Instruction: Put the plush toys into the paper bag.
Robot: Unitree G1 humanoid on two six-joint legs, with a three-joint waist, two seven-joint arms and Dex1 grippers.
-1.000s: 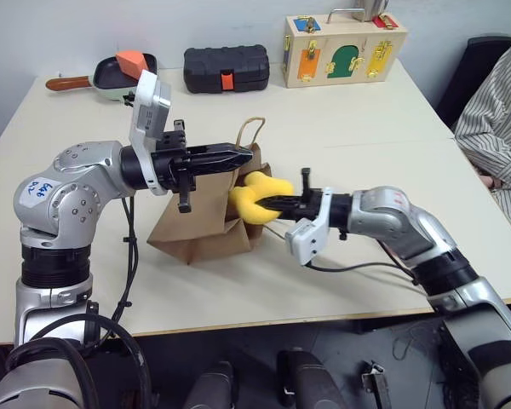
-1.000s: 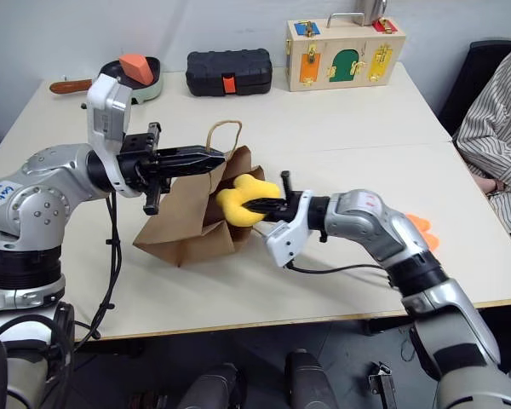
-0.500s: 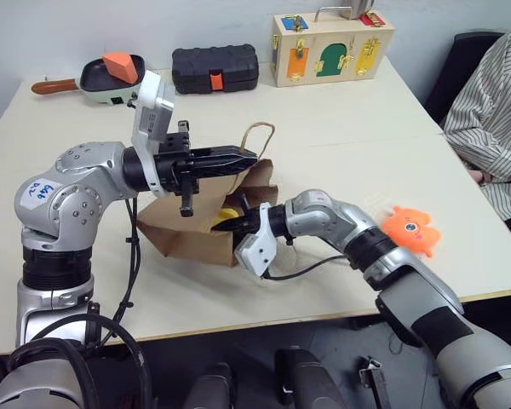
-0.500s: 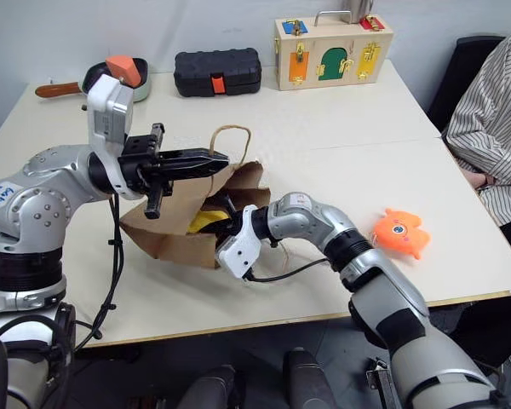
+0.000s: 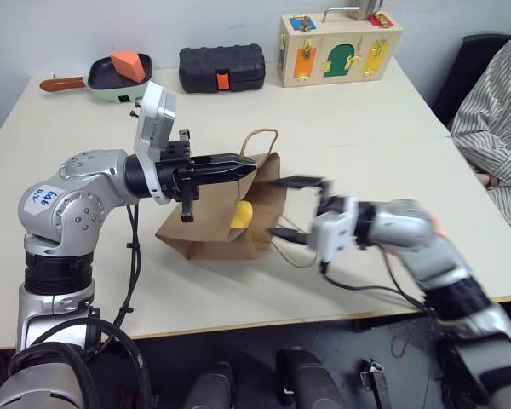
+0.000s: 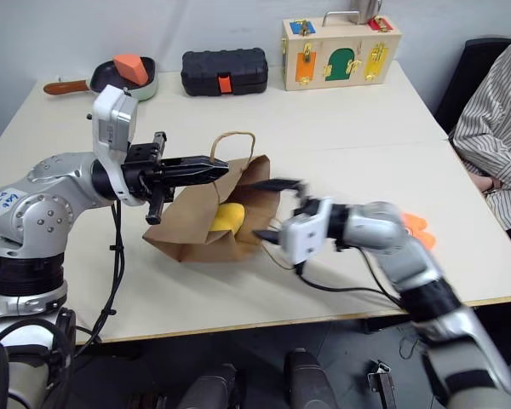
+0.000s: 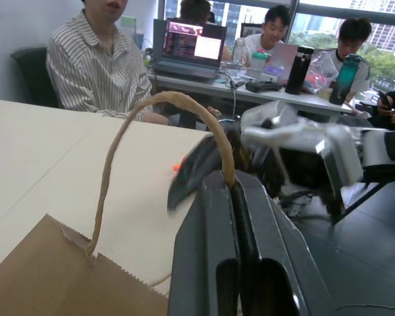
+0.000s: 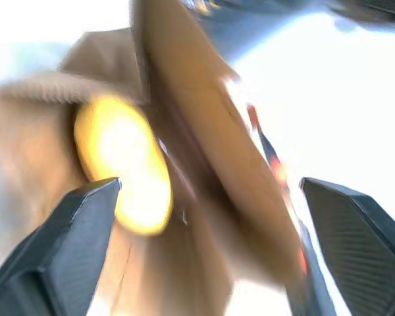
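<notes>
The brown paper bag [image 5: 206, 236] lies tilted on the table with its mouth toward my right arm. My left gripper [image 5: 249, 163] is shut on one of its loop handles [image 7: 151, 105], holding the mouth up. One of the plush toys, the yellow one [image 5: 242, 213], lies inside the bag and also shows in the right wrist view [image 8: 122, 164]. My right gripper [image 6: 277, 210] hovers just outside the mouth, open and holding nothing. The orange plush toy [image 6: 417, 226] lies on the table beyond my right forearm, mostly hidden by it.
A black ribbed case [image 5: 221, 66], a wooden latch box [image 5: 339, 47] and a pan holding an orange block [image 5: 119, 72] stand along the far edge. A person in a striped shirt [image 5: 502, 111] sits at the table's right side.
My right gripper carried the yellow plush toy into the bag, let go of it, then pulled back out to the right and opened wide. The left gripper kept hold of the handle.
</notes>
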